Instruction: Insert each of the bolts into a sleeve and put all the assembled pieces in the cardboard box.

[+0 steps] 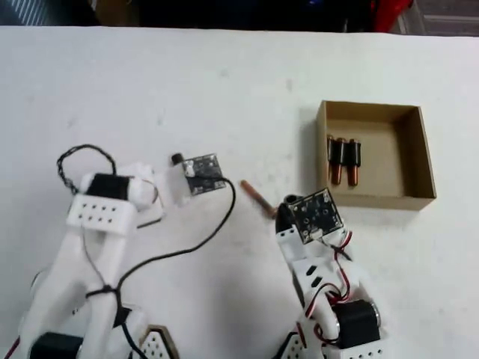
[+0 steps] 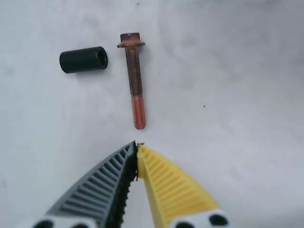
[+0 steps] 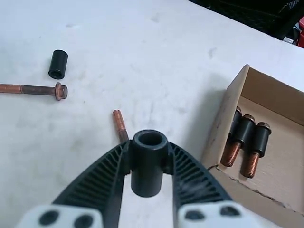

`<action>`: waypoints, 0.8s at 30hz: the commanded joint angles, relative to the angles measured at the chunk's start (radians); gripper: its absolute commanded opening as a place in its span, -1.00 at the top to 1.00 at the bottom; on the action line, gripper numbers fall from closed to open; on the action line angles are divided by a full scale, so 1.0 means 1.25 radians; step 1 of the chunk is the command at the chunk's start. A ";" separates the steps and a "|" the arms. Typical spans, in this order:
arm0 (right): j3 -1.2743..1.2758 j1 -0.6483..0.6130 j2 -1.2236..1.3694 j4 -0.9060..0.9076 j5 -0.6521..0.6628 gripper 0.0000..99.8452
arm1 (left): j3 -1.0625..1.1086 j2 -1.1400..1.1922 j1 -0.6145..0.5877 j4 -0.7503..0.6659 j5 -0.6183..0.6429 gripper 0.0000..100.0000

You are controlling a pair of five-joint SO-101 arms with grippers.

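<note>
The white table [image 1: 224,90] is matte and lightly scuffed, and it runs back to a dark strip of room [image 1: 224,11] along the far edge of the high view.

At the left side of the table, the left gripper [image 2: 136,146] hangs just above the surface. Its grey and yellow fingers [image 2: 102,183] are pressed together at the tips and hold nothing. Just beyond those tips lies a loose bolt [image 2: 134,80], copper-coloured, flat on the table. A loose sleeve [image 2: 83,59], black and on its side, lies beside the bolt's head but apart from it. A black cable [image 1: 202,239] trails over the table between the arms.

Towards the middle, the right gripper [image 3: 148,148] clamps a held sleeve [image 3: 147,173] upright between its black fingers, bore facing up. A second bolt [image 3: 119,124] lies on the table below it, its head end hidden behind the gripper.

At the right stands the cardboard box [image 1: 374,200], open-topped. Three assembled pieces [image 1: 343,158] lie side by side against its near-left wall
</note>
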 commanded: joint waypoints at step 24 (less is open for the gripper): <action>0.068 0.110 -0.008 -0.143 -0.090 0.97 | -0.665 0.684 0.053 0.201 0.108 0.75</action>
